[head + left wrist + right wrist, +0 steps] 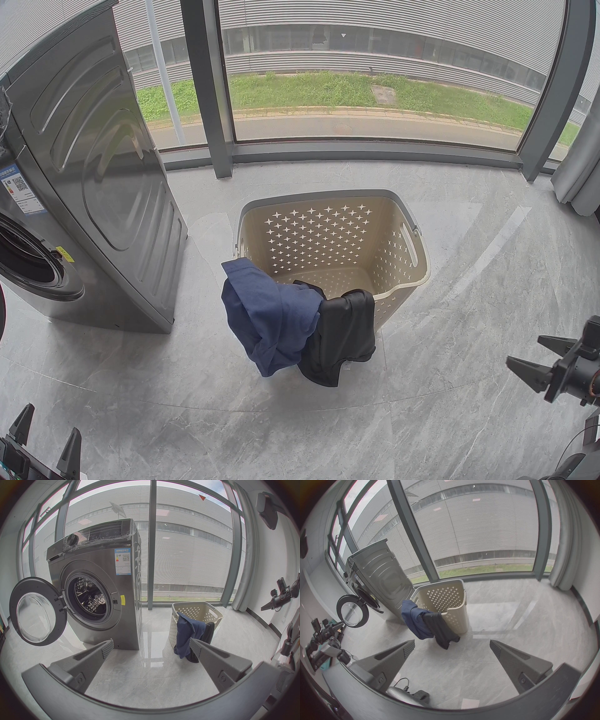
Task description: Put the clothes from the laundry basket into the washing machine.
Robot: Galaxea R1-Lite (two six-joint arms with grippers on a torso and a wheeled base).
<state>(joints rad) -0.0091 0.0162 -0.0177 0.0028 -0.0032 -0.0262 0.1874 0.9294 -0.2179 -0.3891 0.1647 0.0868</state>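
A beige laundry basket (pixel 409 237) stands on the floor before the window, with a blue garment (pixel 269 315) and a black garment (pixel 340 334) draped over its near rim. The grey washing machine (pixel 94 169) stands to the basket's left, its round door (pixel 36 611) swung open and its drum (pixel 89 597) showing. My left gripper (pixel 45 437) hovers open at the lower left, well short of the basket. At the right edge my right gripper (pixel 540 356) is open too, apart from the clothes. The basket (pixel 200 611), blue garment (pixel 187 631) and black garment (pixel 414 619) also appear from the wrists.
A large window with dark frame posts (pixel 209 87) runs behind the basket. A grey curtain (pixel 581 169) hangs at the far right. Grey floor tiles (pixel 475 262) lie bare around the basket and in front of the machine.
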